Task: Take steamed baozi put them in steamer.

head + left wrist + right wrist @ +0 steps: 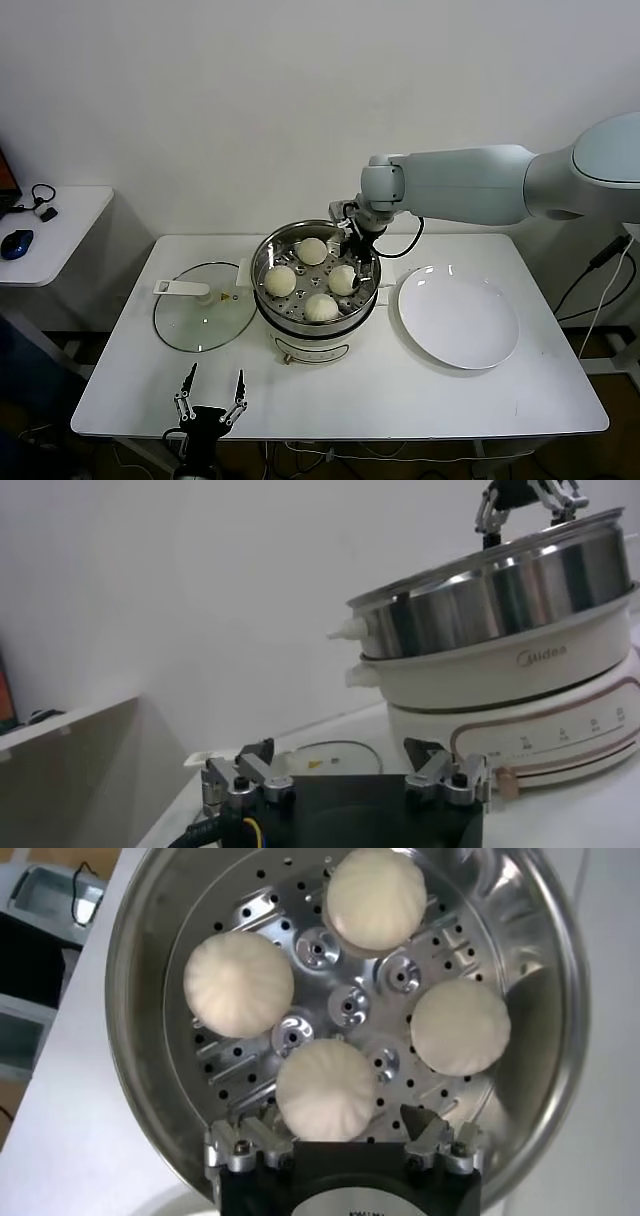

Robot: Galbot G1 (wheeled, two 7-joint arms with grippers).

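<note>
Baozi [312, 251], four in all, lie on the perforated tray inside the steamer [262, 270], which stands mid-table between a glass lid [200, 318] at its 9 o'clock and a white plate [459, 322] at its 3 o'clock. Seen from the head camera, the buns sit at roughly 12, 3, 6 and 9 o'clock around the tray's centre, apart from one another. The right gripper [358, 262] hangs over the pot's 3 o'clock rim, above the bun on that side; its fingers [438, 1138] are spread and hold nothing, with that bun [326, 1089] lying free on the tray just beyond them. From the head camera the fingertips look clear of the bun, though the angle makes this hard to judge. The left gripper [211, 397] waits low at the table's near edge, about 7 o'clock from the steamer, fingers [240, 775] spread and empty. The plate is bare.
</note>
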